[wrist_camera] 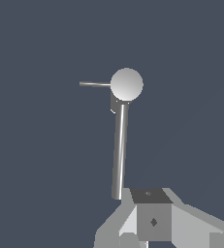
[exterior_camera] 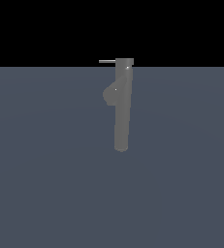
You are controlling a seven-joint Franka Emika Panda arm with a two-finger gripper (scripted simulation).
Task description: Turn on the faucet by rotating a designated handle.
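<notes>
While the faucet (exterior_camera: 121, 111) stands upright, handle (exterior_camera: 107, 61) juts sideways from its cap, tool (wrist_camera: 150, 227) nearby, jaw spread unclear.

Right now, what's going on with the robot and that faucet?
Gripper barely in view, open or shut unclear. Faucet untouched, handle sticking out sideways from the cap. Nothing seen in the way.

Pale boxy gripper (wrist_camera: 150, 227) (grey-faceted)

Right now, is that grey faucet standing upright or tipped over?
Upright. In the exterior view the faucet rises as a straight vertical column, its handle sticking out level from the cap.
</notes>
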